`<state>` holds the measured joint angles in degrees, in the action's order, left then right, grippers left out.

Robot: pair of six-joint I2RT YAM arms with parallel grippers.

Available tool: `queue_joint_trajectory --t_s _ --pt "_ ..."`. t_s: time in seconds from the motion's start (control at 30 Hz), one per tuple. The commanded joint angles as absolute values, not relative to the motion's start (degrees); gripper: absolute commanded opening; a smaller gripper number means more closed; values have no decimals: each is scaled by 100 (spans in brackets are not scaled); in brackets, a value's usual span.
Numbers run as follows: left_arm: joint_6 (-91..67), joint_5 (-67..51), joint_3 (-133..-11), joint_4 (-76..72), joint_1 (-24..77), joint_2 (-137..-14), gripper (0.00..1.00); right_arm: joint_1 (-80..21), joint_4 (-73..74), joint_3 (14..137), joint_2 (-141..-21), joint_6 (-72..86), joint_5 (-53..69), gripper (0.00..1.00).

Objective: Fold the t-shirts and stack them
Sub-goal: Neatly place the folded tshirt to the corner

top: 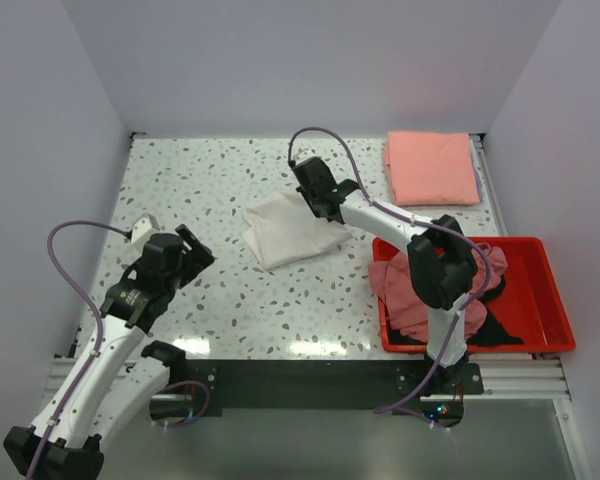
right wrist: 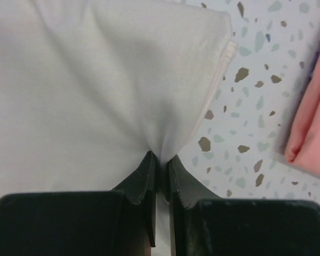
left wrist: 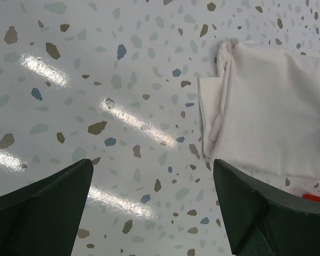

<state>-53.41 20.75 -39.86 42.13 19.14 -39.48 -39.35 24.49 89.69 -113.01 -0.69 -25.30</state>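
Pinching a tuck of cloth, the right gripper [right wrist: 160,158] holds its jaws nearly together on the white t-shirt [top: 280,232], at the corner toward the far right. The shirt sits folded mid-table [top: 195,180], approx square so no clear long axis, edges skewed to the table's. Its bulk trails left & nearer from the fingers. The salmon-pink t-shirt [top: 432,167] lies folded flat in the far right corner, well apart, right of the pinch & a bit farther back. That's prob the stack spot, so the carry looks rightward. The left gripper [top: 190,250] hovers w/ jaws wide, holding nothing, left of the white shirt, not touching it. The dusty-pink t-shirt [top: 410,290] & black t-shirt [top: 500,330] lie crumpled in the red bin [top: 552,244].
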Motion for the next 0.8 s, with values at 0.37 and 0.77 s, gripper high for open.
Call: queue_joint_trajectory --t_s 0.37,0.77 --pt "-5414 2294 -3955 4280 1881 -3902 100 -2594 2145 9632 -11109 -1932 -2988 0" --pt "-5607 2645 -4104 4517 1881 -3718 100 -1811 2144 10326 -11215 -2848 -2856 0"
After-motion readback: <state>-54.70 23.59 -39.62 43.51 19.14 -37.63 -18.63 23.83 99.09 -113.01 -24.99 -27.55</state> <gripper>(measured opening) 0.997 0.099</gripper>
